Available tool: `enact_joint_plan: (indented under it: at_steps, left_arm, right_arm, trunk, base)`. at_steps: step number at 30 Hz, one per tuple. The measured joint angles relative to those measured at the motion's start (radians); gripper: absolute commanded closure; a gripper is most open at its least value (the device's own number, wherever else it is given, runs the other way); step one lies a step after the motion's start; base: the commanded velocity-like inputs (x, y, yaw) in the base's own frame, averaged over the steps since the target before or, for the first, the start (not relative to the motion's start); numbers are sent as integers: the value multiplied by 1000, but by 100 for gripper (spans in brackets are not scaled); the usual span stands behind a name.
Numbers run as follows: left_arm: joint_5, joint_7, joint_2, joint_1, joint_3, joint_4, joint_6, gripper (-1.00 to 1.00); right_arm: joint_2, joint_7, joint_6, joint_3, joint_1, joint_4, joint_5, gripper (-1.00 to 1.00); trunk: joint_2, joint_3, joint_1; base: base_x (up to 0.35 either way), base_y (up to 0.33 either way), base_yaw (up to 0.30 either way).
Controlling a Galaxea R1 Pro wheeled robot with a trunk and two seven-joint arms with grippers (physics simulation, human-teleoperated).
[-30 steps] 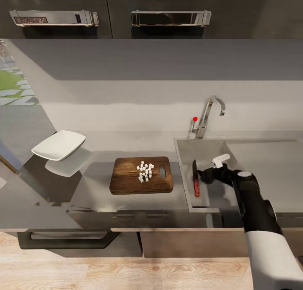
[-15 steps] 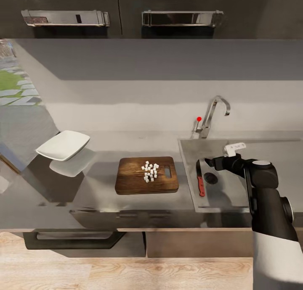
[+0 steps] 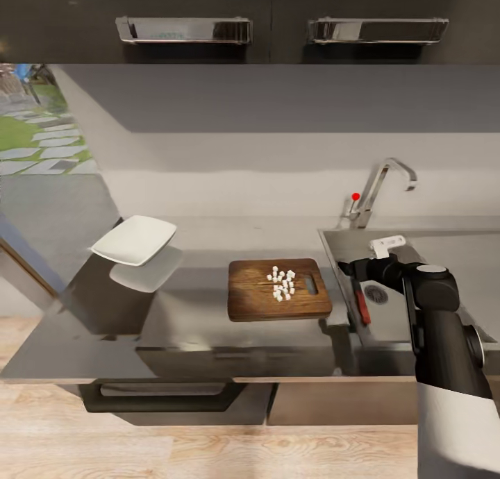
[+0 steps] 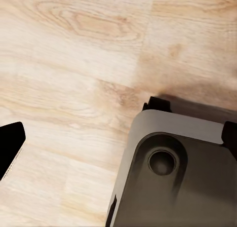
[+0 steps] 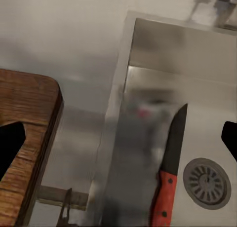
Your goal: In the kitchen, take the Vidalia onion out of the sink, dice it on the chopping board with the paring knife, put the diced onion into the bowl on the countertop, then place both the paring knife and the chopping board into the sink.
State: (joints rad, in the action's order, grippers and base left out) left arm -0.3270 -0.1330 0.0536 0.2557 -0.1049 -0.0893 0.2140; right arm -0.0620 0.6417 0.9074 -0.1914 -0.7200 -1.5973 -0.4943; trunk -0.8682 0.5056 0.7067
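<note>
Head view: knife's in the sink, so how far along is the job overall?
Done: the onion is diced, white cubes piled on the chopping board, and the paring knife lies in the sink beside the drain. In hand: nothing; the right gripper hovers open and empty over the sink's edge. Left: move the dice into the empty bowl, then put the board in the sink.

A kitchen is shown: a glossy grey countertop [image 3: 208,326] is set with a steel sink [image 3: 451,312] and chrome faucet [image 3: 380,187] (dark cabinets [image 3: 208,7] are mounted overhead).
</note>
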Motion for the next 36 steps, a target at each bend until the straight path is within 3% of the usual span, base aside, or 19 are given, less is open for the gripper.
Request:
enact_joint_plan:
  at_steps: [11,23,27,30,36]
  left_arm:
    - [0,0,0,0,0,0,0,-100]
    - [-1,-2,-2,0,0,-1,0,-100]
    - [-1,-2,-2,0,0,-3,0,-100]
    - [-1,-3,-2,0,1,-3,0,-100]
    - [-1,-4,-2,0,1,-2,0,-100]
  right_arm:
    - [0,0,1,0,0,1,-1,-100]
    - [-1,-3,-2,-3,0,7,0,-100]
    - [-1,-12,-5,-38,0,13,-1,-100]
    - [-1,-16,-7,-87,0,15,-1,-100]
    - [2,-16,-8,-106,1,17,1,-100]
  trunk:
    - [0,0,0]
    - [0,0,0]
    - [0,0,0]
    - [0,0,0]
    - [-7,3,4]
  base:
    - [0,292,0]
    - [0,36,0]
    - [0,0,0]
    - [0,0,0]
    - [0,0,0]
